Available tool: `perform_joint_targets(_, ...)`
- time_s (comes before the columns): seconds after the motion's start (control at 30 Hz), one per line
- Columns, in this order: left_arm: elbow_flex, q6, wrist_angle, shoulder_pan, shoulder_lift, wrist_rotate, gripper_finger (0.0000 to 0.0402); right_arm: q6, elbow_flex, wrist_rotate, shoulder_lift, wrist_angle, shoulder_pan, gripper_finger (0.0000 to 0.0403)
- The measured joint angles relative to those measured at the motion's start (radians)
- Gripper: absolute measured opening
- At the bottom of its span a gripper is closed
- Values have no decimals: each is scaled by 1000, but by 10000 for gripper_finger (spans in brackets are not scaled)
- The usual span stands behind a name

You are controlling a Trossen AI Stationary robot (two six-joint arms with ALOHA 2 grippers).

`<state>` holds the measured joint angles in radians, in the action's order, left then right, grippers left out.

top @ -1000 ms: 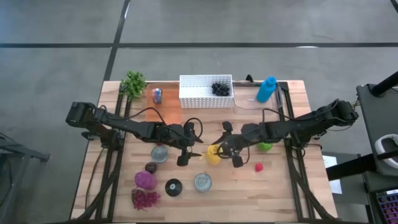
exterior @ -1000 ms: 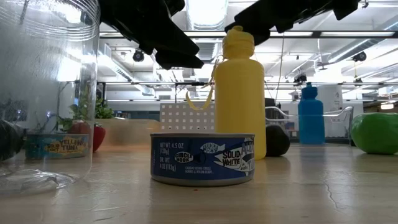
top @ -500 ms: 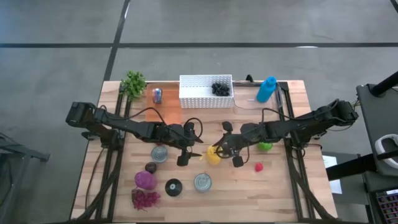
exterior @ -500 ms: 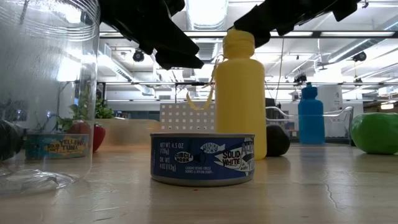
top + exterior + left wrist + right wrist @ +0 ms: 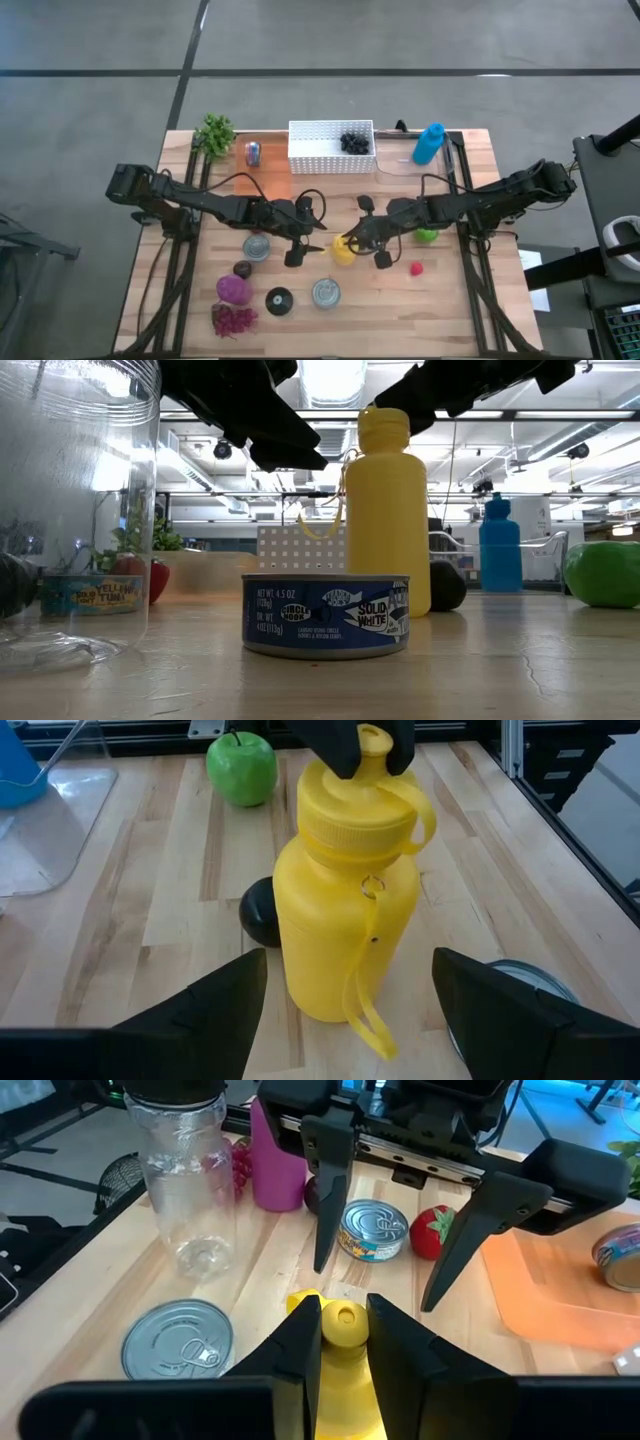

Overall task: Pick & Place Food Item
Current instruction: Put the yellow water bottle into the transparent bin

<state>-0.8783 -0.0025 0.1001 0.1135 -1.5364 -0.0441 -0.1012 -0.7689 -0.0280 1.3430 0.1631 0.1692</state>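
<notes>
Right wrist view shows the right gripper (image 5: 345,1325) pinched on the bottle (image 5: 345,900) cap, so lift straight up, clear of the spread-fingered left gripper (image 5: 345,1000).

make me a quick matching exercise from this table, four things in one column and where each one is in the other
Things:
1. yellow bottle
2. grapes
3. green apple
4. blue bottle

Places:
a. inside the white basket
b. standing beside the basket at the table's far edge
c. partly under the right arm
d. its cap between the right gripper fingers

Pairs: 1-d, 2-a, 3-c, 4-b
</notes>
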Motion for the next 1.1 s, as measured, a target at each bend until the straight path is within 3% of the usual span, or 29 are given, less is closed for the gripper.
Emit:
perform_joint_targets(0.53, 0, 3, 0, 0, 0, 0, 285, -11, 0, 2, -7, -7, 0, 59)
perform_joint_targets(1.1, 0, -1, 0, 0, 0, 0, 288, 26, -7, 4, -100, -12, 0, 59)
